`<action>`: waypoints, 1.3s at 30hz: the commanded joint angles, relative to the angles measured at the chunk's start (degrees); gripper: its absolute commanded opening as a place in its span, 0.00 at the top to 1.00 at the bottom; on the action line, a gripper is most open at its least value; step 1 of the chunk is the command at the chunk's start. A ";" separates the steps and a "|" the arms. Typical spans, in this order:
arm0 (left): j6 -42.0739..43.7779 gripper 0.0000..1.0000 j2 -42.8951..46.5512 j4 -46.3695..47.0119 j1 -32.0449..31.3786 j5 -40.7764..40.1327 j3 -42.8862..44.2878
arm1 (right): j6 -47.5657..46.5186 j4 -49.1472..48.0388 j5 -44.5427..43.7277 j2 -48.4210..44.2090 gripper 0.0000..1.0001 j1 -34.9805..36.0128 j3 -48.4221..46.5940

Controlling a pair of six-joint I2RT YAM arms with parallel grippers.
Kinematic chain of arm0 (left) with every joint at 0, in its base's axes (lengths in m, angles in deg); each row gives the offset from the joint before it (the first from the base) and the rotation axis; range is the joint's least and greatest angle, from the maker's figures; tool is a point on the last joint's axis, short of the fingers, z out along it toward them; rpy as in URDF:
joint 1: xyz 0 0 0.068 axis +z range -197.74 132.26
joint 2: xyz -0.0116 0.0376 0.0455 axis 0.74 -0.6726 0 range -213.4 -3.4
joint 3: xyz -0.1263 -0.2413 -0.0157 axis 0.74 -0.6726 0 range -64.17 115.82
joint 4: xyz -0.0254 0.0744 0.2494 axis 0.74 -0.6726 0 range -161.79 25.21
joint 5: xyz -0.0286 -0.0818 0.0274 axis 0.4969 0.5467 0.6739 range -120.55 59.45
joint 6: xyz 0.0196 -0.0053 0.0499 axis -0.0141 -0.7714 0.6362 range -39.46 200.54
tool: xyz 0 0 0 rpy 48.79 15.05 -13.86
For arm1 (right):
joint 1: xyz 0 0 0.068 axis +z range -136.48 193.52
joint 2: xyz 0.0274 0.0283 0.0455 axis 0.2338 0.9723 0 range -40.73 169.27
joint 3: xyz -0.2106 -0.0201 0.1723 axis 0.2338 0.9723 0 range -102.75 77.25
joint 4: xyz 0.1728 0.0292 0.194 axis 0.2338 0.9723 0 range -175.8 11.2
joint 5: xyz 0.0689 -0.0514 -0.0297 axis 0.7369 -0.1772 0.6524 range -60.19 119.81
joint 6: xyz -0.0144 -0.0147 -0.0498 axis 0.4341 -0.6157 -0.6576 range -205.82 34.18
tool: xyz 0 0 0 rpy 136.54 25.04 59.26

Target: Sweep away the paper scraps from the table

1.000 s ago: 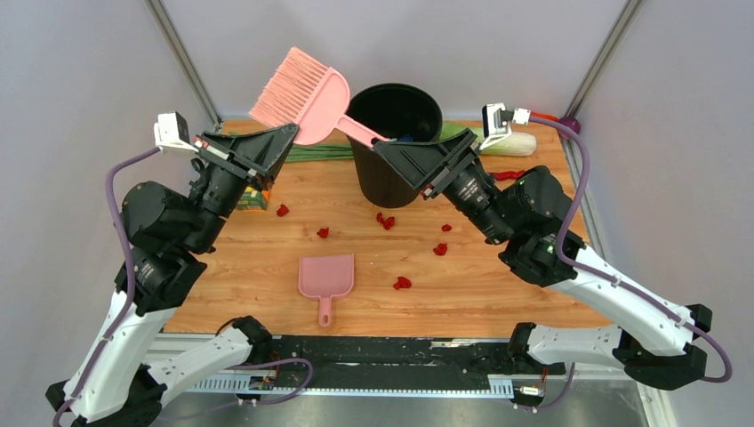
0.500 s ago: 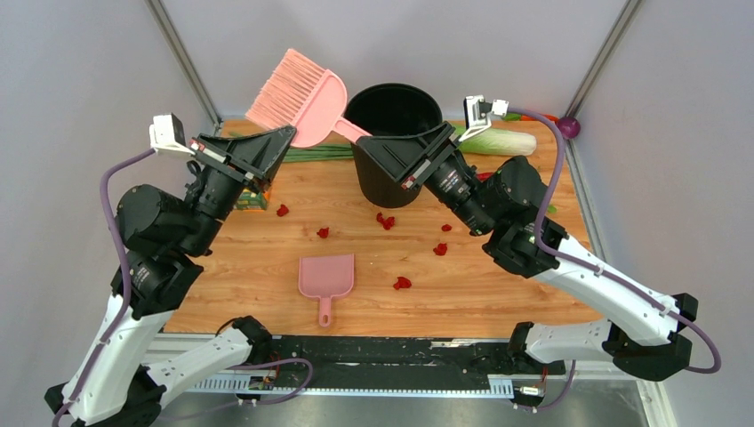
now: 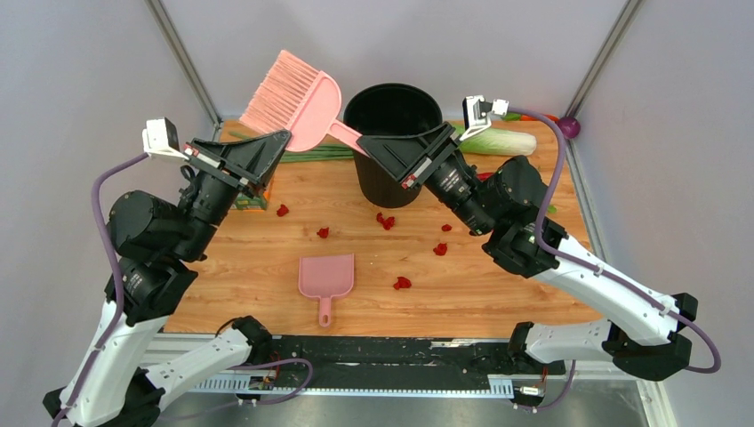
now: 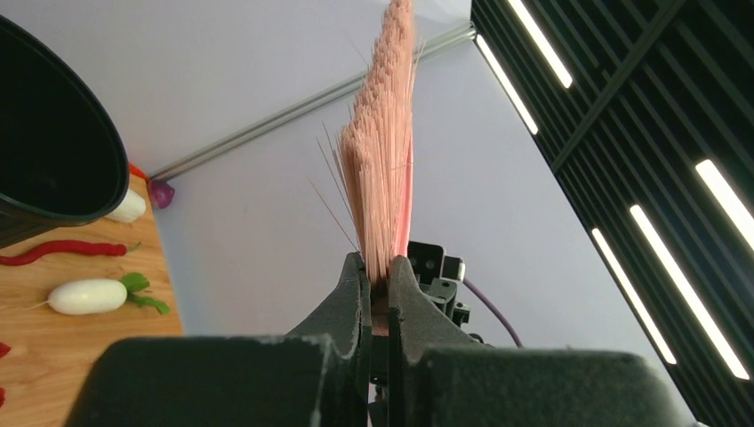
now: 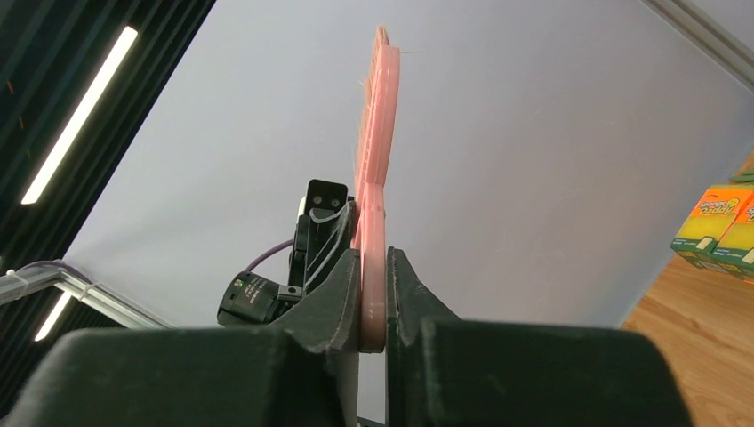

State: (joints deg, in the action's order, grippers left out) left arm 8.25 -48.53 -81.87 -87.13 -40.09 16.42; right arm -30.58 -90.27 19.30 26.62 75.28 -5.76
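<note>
Several tiny red paper scraps [image 3: 385, 220] lie scattered on the wood-grain table [image 3: 498, 294], from the left [image 3: 282, 211] to the front middle [image 3: 402, 283]. A pink brush [image 3: 298, 98] hangs in the air over the table's back, bristles up and to the left. My left gripper [image 3: 286, 134] is shut on the brush head at the base of the bristles [image 4: 382, 178]. My right gripper [image 3: 360, 142] is shut on the brush's handle [image 5: 372, 267]. Both grippers are well above the scraps. A pink dustpan [image 3: 326, 276] lies flat at the front middle.
A black bucket [image 3: 393, 111] stands at the back middle, just behind my right gripper. Green onions [image 3: 320, 154], a cabbage [image 3: 502, 141], a long red chili [image 4: 62, 251], a white radish [image 4: 84, 296] and a small box [image 3: 252, 197] lie round the table's back and sides.
The brush has moved a little to the left, and my right gripper has just closed on its handle. The right arm has swung left; the left arm has drawn back left. The scraps and dustpan have not moved.
</note>
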 commanded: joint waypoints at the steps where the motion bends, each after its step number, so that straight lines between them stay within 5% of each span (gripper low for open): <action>1: 1.45 1.00 0.74 0.56 -0.15 0.40 0.97 | 1.27 -2.83 1.18 -0.91 0.96 0.21 -0.58; 7: 4.17 0.99 0.83 -3.65 -0.15 -1.88 2.54 | 3.55 -2.91 2.59 -1.08 1.00 0.21 1.26; 9: 5.57 0.45 0.74 -5.15 -0.15 -1.88 3.07 | 3.82 -2.83 2.33 -1.61 1.00 0.21 2.05; 11: 6.98 0.32 0.56 -8.48 -0.15 -2.58 4.39 | 3.65 -2.30 1.19 -2.48 1.00 0.21 2.49; 18: 14.98 0.31 -4.35 -36.48 -0.15 -5.57 18.78 | -0.04 11.12 -7.77 -6.88 1.00 0.21 0.48; 25: 23.24 0.29 -7.08 -56.55 -0.15 -6.89 21.44 | -1.98 31.60 -15.07 -9.08 1.00 0.21 -7.16; 31: 27.38 0.28 -9.19 -68.60 -0.15 -4.52 11.98 | -3.74 48.83 -16.83 -8.20 1.00 0.12 -13.58; 39: 27.73 0.32 -3.66 -64.92 -0.15 -2.24 -4.11 | -4.54 52.53 -16.39 -11.72 1.00 0.12 -9.98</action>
State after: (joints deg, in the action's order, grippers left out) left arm 33.73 -55.65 -140.32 -87.15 -44.46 16.58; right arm -33.92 -41.94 3.41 16.44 75.28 -15.70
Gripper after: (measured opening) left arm 0.690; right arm 0.116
